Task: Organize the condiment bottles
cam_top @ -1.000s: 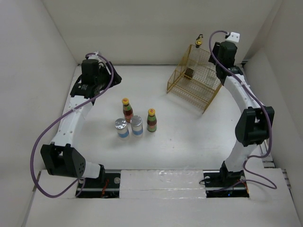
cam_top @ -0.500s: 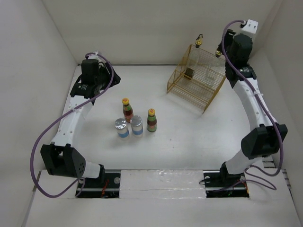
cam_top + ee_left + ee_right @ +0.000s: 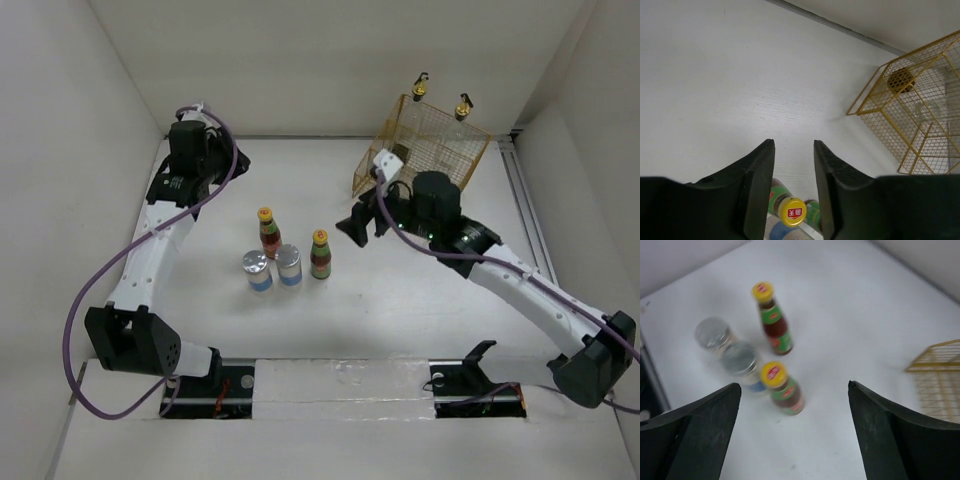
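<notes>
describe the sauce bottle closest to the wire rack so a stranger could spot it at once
On the white table, left of the yellow wire rack, four small containers stand clustered mid-table. The sauce bottle is the yellow-capped, red-brown one at the cluster's right end, next to a silver-lidded jar. Its twin stands farther back and to the left.

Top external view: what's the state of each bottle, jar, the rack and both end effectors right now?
Far sauce bottle: upright, capped.
Near sauce bottle: upright, capped.
Left jar: upright, lidded.
Right jar: upright, lidded.
Left glass bottle: upright, at rack's back.
Right glass bottle: upright, at rack's back.
Wire rack: standing.
Left end effector: open, empty.
Right end effector: open, empty.
</notes>
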Tool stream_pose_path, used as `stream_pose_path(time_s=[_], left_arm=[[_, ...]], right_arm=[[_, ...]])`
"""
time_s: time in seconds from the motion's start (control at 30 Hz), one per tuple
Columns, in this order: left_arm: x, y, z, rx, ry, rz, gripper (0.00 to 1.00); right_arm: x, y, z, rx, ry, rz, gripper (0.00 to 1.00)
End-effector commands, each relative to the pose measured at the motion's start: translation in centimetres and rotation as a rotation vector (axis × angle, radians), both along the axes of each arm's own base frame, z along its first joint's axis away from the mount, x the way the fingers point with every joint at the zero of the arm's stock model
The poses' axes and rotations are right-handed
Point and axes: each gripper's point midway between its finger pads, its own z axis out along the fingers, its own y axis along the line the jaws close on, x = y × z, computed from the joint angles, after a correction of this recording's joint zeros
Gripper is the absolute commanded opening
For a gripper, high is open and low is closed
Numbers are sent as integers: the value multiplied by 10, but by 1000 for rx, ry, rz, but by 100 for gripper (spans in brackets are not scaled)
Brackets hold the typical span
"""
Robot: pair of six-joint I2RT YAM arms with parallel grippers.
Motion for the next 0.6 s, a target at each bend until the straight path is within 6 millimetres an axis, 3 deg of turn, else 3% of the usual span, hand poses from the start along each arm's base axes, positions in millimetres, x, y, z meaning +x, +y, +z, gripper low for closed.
stream_pose_path(time_s=[0.0,0.07,0.13,0.2,0.33,0.57], left_arm=[[3,-4,40,-28,-96,-8,38],[5,-6,40,-32,-96,-16,39],[5,-6,40,-32,-96,-16,39],[6,-6,45,-33,-105,-17,39],[6,-6,45,-33,-105,-17,39],[5,-9,43,-42,-105,-36,39]], right_arm=[[-48,31,-20,-30,22,207,94],[-53,43,-47,-74,73,232,96],[-45,50,-55,-83,70,212,98],[-42,58,-79,-119,112,222,98],[-17,68,-88,-123,87,159,97],[14,83,-103,-110,61,87,83]])
